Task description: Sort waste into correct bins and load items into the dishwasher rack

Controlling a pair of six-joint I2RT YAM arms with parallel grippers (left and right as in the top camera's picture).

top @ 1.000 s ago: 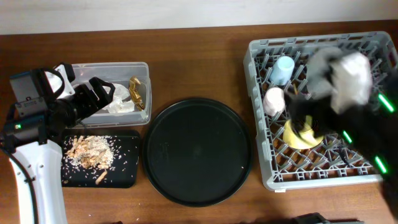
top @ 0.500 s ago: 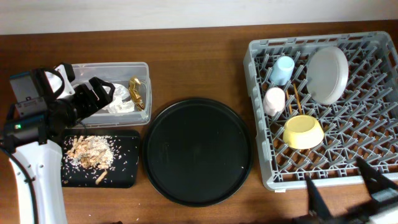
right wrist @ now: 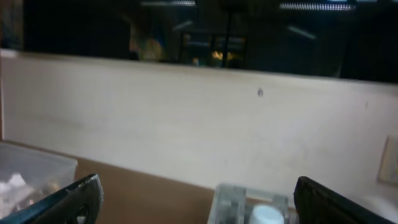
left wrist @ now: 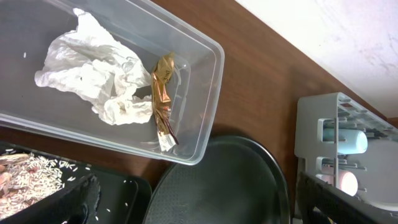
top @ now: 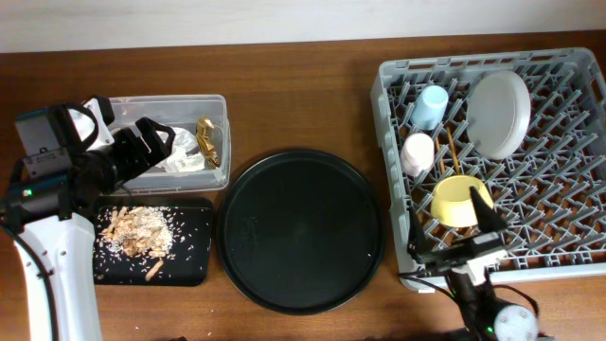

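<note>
Rack [top: 386,170]: taken as the landmark; all five items are seen inside it.
Plate [top: 499,114]: leaned on edge among the pegs in the rack's far part. A second ago it was blurred under the right arm, so it is judged freshly set down.
Cups: the blue cup [top: 429,106] and pink cup [top: 416,153] are lodged by the rack's left wall.
Chopsticks [top: 447,152]: laid just right of the pink cup.
Bowl [top: 457,201]: seated near the rack's front edge.
Right gripper [top: 454,232]: now drawn back to the rack's front edge. Fingers are spread wide and nothing is held.
Left gripper [top: 151,142]: unmoved, well left of the rack. Fingers are spread wide and nothing is held.
Tub [top: 220,104]: well left of the rack; the tissue [top: 180,156] and wrapper [top: 206,140] are contained in it.
Black tray [top: 194,265]: well left of the rack; the scraps [top: 137,232] are spread on it.
Meaning: loading and sorting are judged complete.
</note>
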